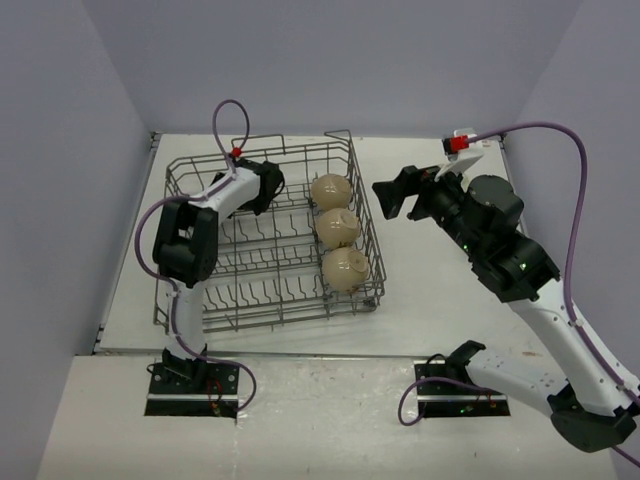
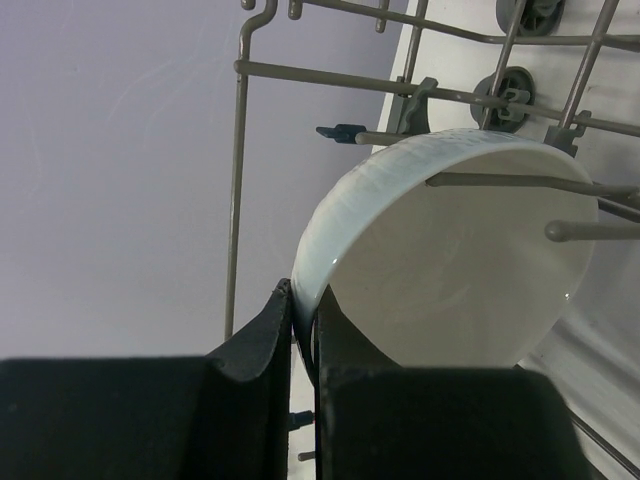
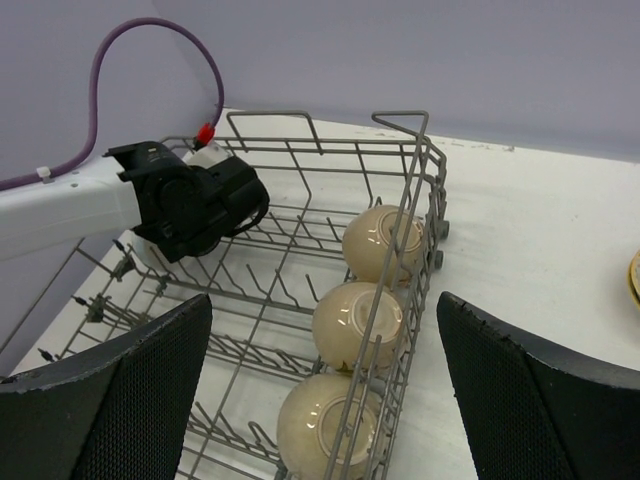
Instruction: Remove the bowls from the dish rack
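A grey wire dish rack [image 1: 260,270] sits on the left half of a white tabletop [image 1: 420,320], reaching from close to the far edge almost to the near edge. Four bowls can be seen in it.

Three beige bowls stand on edge in a row along the rack's right side, held between the upright tines. Their rounded undersides face the rack's right wall. One is toward the far end [image 1: 331,189], one is in the middle [image 1: 337,227] and one is toward the near end [image 1: 345,268]. They stand close together.

A white bowl [image 2: 450,260] stands on edge in the rack's far left corner, and two tines cross in front of its broad white face. The left gripper [image 2: 303,320] reaches down into that corner, its two black fingers pressed onto the bowl's rim, one on each side.

The right gripper [image 1: 392,198] hangs above the tabletop just outside the rack's right wall, level with the far beige bowl. Its fingers are spread wide and hold nothing.

At the right edge of the right wrist view, a sliver of a yellowish rim [image 3: 635,280] lies on the tabletop. Too little of it shows to tell what it is.
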`<action>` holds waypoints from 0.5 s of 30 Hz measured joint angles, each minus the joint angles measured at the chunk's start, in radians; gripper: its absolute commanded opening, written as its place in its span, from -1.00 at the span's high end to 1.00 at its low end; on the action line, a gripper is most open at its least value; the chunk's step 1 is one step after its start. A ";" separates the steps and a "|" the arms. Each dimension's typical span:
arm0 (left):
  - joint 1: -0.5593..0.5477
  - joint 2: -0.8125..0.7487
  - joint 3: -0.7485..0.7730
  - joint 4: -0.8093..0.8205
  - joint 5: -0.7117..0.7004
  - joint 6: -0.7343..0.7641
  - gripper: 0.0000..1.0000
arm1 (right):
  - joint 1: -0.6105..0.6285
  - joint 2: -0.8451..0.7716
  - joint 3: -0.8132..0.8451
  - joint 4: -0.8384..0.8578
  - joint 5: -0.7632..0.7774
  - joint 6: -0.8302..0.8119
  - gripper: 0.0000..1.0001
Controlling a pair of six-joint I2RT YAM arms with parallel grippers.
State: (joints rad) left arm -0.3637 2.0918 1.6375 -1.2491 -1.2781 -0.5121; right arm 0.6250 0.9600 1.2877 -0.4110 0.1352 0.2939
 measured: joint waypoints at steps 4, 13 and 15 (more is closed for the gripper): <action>-0.007 0.009 0.013 0.046 -0.016 0.087 1.00 | -0.007 0.000 -0.003 0.003 -0.004 0.000 -0.87; -0.045 0.005 -0.039 0.381 -0.079 0.478 1.00 | -0.033 -0.014 -0.020 0.016 -0.026 0.000 -0.87; -0.051 0.002 -0.051 0.428 -0.087 0.544 1.00 | -0.039 -0.015 -0.022 0.017 -0.031 0.000 -0.87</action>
State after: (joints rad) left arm -0.4149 2.0937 1.5867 -0.8215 -1.3655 0.0315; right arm 0.5858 0.9451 1.2655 -0.3939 0.1040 0.2935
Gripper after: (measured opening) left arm 0.057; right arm 0.935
